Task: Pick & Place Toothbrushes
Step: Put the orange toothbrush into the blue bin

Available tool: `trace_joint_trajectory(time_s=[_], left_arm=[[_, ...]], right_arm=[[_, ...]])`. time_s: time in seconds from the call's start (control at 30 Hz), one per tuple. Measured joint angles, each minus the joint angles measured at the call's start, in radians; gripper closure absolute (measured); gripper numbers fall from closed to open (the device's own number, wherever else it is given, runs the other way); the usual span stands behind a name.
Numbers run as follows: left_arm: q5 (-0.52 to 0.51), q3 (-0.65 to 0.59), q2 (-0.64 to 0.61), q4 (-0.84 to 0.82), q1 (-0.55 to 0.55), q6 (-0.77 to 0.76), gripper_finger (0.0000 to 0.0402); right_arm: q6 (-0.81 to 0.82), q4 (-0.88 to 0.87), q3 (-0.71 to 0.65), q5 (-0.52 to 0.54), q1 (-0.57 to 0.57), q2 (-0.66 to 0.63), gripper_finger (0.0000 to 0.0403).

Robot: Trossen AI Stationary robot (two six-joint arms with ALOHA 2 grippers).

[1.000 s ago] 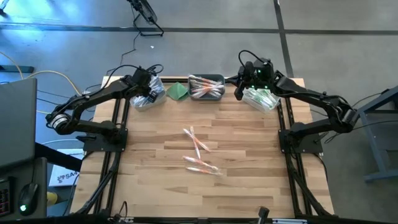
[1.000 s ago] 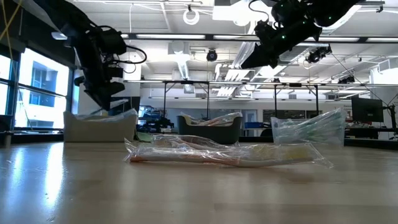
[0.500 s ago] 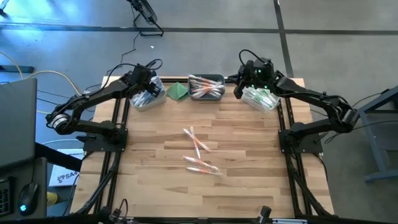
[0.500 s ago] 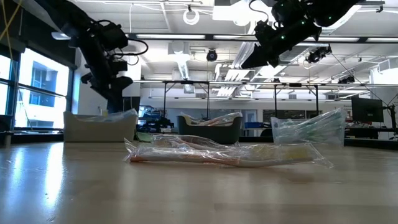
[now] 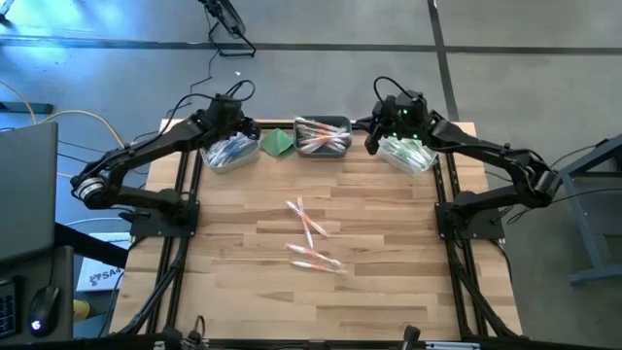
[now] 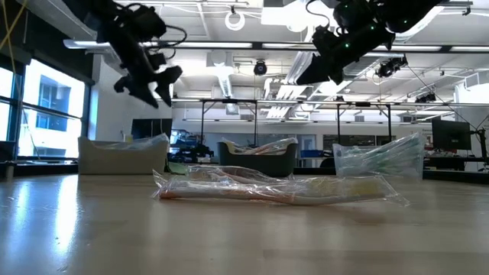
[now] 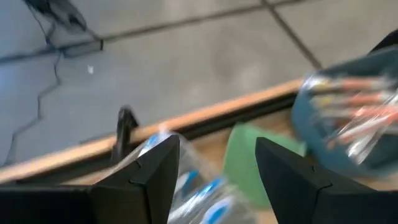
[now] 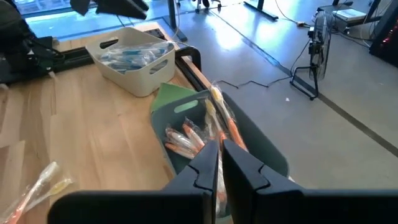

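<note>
Listing high view: toothbrushes (image 5: 313,236) mid-worktop, three bins (image 5: 323,137) along far edge; low view: left gripper (image 6: 157,82) raised, empty; left wrist: fingers (image 7: 155,171) spread; right wrist: right gripper (image 8: 220,163) pressed together, holding nothing; risk: slippery wrappers could defeat a grasp.

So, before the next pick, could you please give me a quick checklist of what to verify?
1. Left pincer open and empty: ok.
2. Left pincer raised clear of the pale bin: ok.
3. Loose toothbrushes lie mid-table with nothing on top: ok.
4. Right pincer is off by the dark bin, away from the loose toothbrushes: ok.
5. Right pincer carries nothing: cannot tell.
</note>
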Motion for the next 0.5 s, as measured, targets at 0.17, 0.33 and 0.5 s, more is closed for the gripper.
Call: trace_joint_trajectory(time_s=[0.17, 0.33, 0.5], left_arm=[[-0.142, 0.04, 0.0, 0.056, -0.116, -0.001, 0.0194], [-0.22, 0.112, 0.0, -0.011, -0.217, 0.04, 0.0194], [-0.217, 0.148, -0.015, -0.095, -0.337, -0.024, 0.0194]], right_arm=[[0.0, -0.02, 0.0, -0.002, 0.031, -0.005, 0.0389], [0.001, -0.084, 0.002, -0.023, 0.059, -0.01, 0.0389], [0.001, -0.128, 0.002, -0.131, 0.094, -0.01, 0.0389]])
